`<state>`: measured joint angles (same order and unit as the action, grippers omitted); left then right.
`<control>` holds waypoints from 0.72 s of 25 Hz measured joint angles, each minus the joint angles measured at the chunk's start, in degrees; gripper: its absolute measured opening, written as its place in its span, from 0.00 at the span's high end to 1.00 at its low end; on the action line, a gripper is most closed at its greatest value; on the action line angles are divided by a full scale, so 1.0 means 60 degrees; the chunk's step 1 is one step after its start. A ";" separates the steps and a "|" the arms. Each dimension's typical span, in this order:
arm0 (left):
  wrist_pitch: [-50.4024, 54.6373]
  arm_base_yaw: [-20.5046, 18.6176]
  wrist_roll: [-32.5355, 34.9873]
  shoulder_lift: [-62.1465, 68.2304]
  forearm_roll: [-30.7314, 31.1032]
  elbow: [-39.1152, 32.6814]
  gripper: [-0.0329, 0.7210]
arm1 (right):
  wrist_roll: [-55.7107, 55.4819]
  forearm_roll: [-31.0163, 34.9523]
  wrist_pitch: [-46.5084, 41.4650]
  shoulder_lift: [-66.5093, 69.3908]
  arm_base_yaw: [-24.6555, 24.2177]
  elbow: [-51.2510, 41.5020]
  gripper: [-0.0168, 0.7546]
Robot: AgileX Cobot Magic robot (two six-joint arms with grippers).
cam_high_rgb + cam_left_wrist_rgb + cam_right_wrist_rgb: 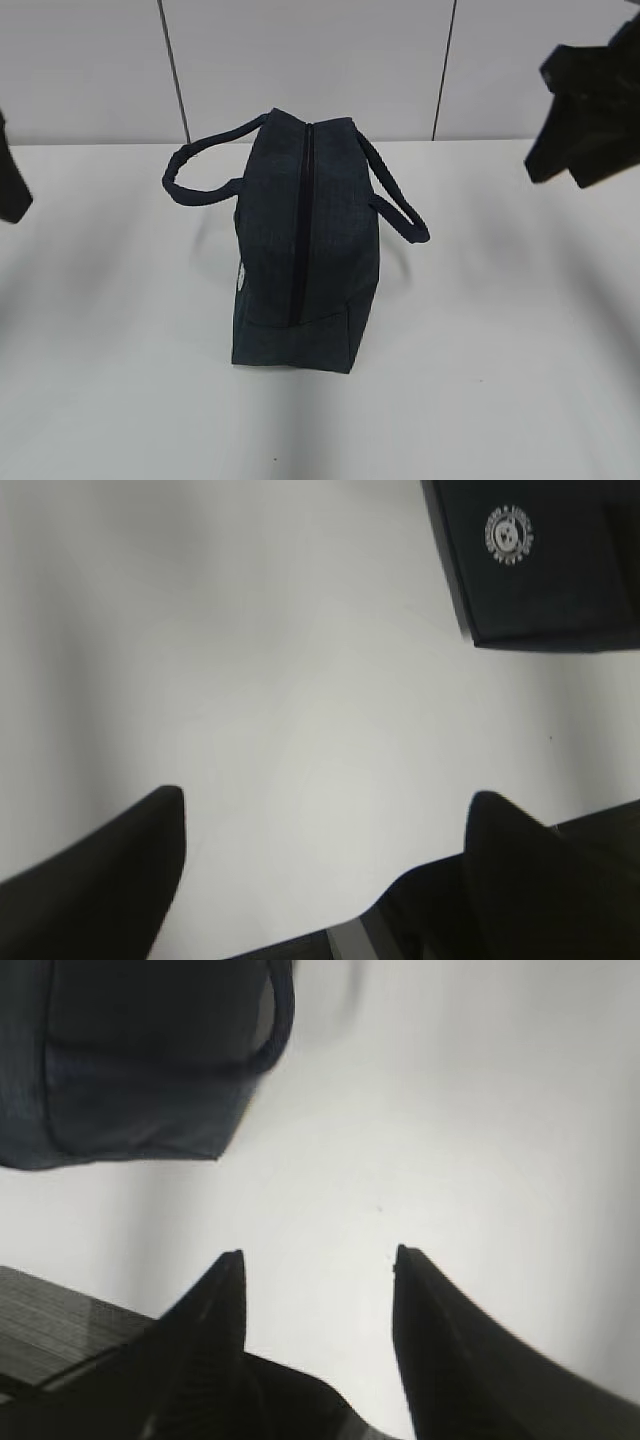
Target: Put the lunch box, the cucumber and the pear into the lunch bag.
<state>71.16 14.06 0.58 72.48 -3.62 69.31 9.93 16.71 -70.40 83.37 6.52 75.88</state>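
Observation:
The dark navy lunch bag (pixel 300 250) stands in the middle of the white table (pixel 500 380) with its long zipper shut along the top and its two loop handles hanging out to either side. Its white round logo shows in the left wrist view (pixel 511 535), and one corner and a handle show in the right wrist view (pixel 130 1060). My left gripper (pixel 325 800) is open and empty over bare table, left of the bag. My right gripper (pixel 318 1255) is open and empty, raised to the right of the bag. The lunch box, cucumber and pear are out of view.
A pale panelled wall (pixel 320 60) runs behind the table. The table's front edge shows in the wrist views (pixel 350 940).

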 joint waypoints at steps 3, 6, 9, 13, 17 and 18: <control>0.0007 0.0000 0.0000 -0.1226 0.0031 -0.0859 0.21 | -0.0022 -0.0363 -0.0034 -0.1259 0.0000 -0.1059 0.52; 0.0007 0.0000 0.0000 -0.2396 0.0114 -0.1562 0.21 | -0.0149 -0.0693 -0.0050 -0.2551 0.0000 -0.1831 0.52; -0.0015 0.0000 -0.0097 -0.3559 0.0132 -0.2216 0.21 | -0.0398 -0.0983 -0.0107 -0.3825 0.0000 -0.2365 0.52; -0.0268 0.0000 -0.0373 -0.5076 0.0192 -0.3062 0.21 | -0.0886 -0.1283 -0.0202 -0.5443 0.0000 -0.2837 0.52; -0.0311 0.0055 -0.0586 -0.6369 0.0201 -0.3878 0.21 | -0.1021 -0.1431 -0.0233 -0.6931 0.0000 -0.3111 0.52; -0.0311 0.0090 -0.0620 -0.6601 0.0201 -0.4101 0.21 | -0.1042 -0.1431 -0.0237 -0.7342 0.0000 -0.3181 0.52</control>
<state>69.29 14.60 -3.14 32.88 -2.41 44.70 3.68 8.12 -71.82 39.32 6.52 56.79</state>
